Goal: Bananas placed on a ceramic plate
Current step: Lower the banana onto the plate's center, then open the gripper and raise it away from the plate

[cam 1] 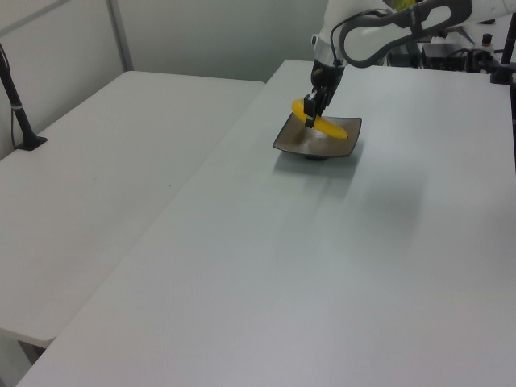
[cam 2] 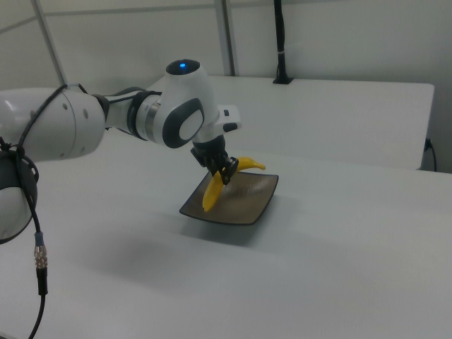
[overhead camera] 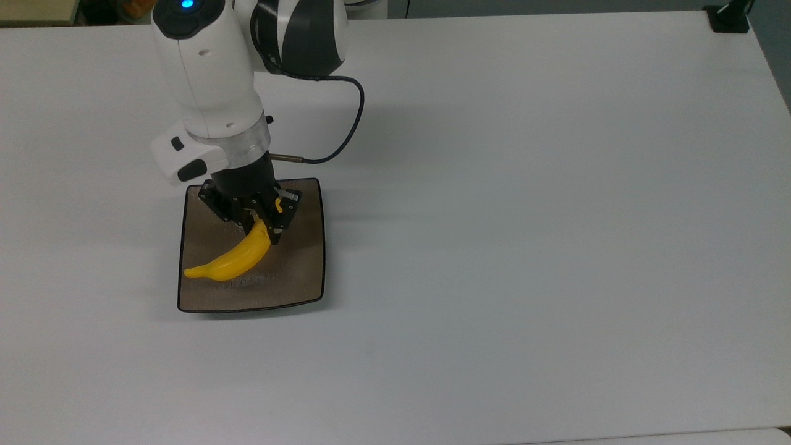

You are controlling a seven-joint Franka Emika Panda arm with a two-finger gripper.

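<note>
- Banana (overhead camera: 232,262) clenched at one end by our end effector (overhead camera: 262,230), long axis slanting toward the top view's lower left.
- We judge release onto ceramic plate (overhead camera: 303,272) next.

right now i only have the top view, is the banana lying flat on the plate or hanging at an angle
observer: In the right view the banana hangs steeply tilted from the end effector, with its long end pointing down.
operator: is the low tip touching the plate
observer: It is right at the plate, near the right view's left side. I cannot tell if it makes contact.
operator: does the plate sit flat on the table
observer: In the left view its rim looks raised off the table on a dark foot.
</note>
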